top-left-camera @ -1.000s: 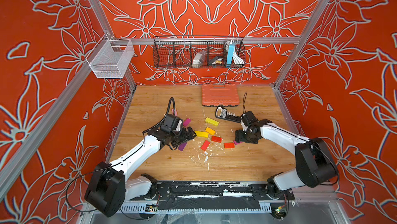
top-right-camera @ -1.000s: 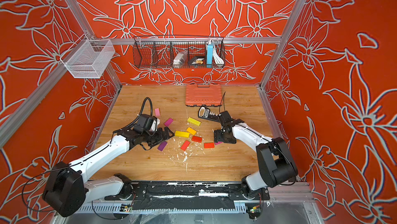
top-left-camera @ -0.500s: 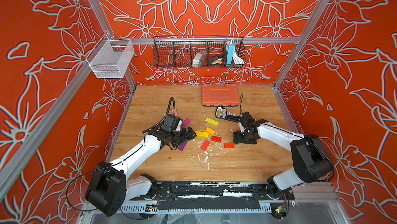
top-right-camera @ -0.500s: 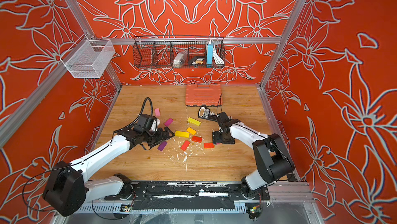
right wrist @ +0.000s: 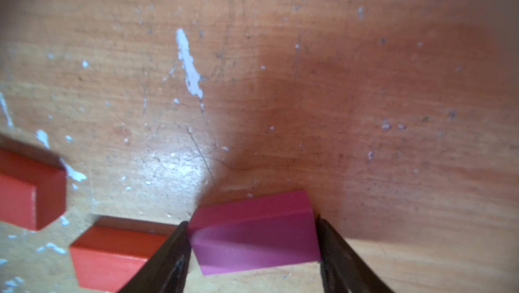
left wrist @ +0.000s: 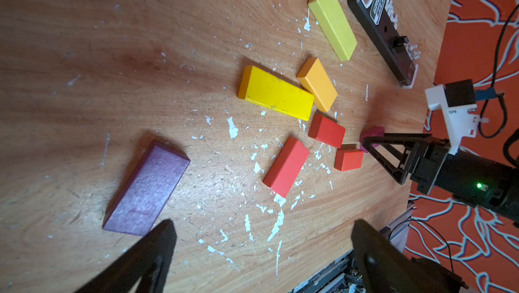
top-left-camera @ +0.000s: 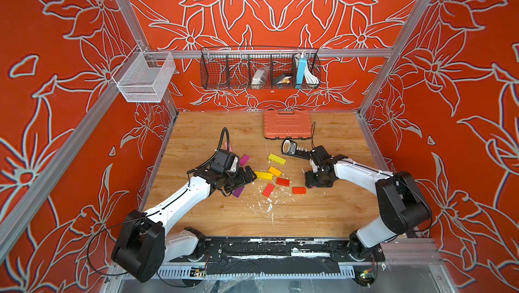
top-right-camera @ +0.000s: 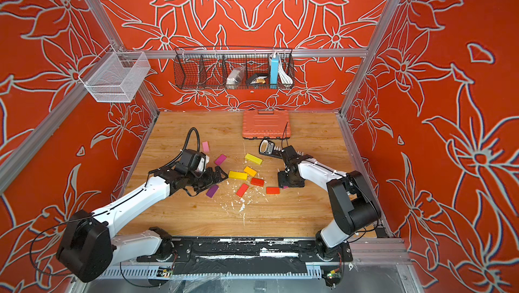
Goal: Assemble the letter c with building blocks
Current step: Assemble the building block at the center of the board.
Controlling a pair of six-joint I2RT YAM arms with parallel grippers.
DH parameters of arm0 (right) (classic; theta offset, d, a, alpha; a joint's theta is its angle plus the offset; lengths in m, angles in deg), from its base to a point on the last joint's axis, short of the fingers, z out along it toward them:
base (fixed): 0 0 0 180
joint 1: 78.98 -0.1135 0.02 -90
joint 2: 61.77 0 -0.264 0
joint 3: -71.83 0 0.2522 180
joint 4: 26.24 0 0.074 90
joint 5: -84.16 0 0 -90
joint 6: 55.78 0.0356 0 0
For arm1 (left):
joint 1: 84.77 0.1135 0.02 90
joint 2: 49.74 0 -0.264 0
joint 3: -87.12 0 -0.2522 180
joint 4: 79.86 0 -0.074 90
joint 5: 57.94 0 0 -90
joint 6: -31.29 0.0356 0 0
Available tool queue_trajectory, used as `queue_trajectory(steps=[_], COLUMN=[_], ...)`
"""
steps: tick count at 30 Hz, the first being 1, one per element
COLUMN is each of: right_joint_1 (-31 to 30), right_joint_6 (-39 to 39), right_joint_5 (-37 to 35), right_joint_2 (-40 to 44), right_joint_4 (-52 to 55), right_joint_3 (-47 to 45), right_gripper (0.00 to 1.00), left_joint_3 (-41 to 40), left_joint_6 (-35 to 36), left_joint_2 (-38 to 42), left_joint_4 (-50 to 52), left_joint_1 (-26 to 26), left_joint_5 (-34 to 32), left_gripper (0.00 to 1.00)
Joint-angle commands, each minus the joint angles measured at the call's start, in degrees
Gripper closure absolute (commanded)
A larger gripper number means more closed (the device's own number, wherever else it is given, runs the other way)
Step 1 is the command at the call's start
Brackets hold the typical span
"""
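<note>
Scuffed wooden tabletop (top-left-camera: 323,215) carries the magenta block (right wrist: 252,238), which I see pinched by its ends between the jaws of the right gripper (right wrist: 251,222), just beside the red-orange block (right wrist: 112,255). A second ago those jaws stood wider and farther from that red-orange block. My left gripper (left wrist: 262,222) hangs spread wide, unmoved, well apart from it.

Left jaws gape wide; right jaws pinch magenta block (right wrist: 252,235).

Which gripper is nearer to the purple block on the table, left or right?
Left. The left gripper is open, right beside the purple block. The right gripper is farther, beyond the red blocks, gripping a magenta block.
</note>
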Motion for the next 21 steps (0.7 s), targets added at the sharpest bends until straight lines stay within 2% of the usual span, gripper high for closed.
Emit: queue_trajectory(steps=[1, 15, 21], right_joint_1=[-0.3, -0.3, -0.3], right_joint_6=[0.0, 4.2, 5.1], right_joint_5=[-0.7, -3.5, -2.6], right_joint_2=[0.5, 7.9, 8.8], right_joint_4=[0.7, 2.9, 2.8], right_joint_3=[0.9, -3.4, -4.8], right_gripper=[0.38, 0.40, 0.39], left_joint_3=[0.7, 0.6, 0.6], left_joint_6=[-0.3, -0.5, -0.6], left_joint_2=[-0.3, -0.1, -0.1], left_joint_4=[-0.3, -0.2, -0.3], left_joint_1=[-0.5, -0.5, -0.6], left_joint_5=[0.2, 0.6, 0.6], left_gripper=[0.02, 0.02, 0.02])
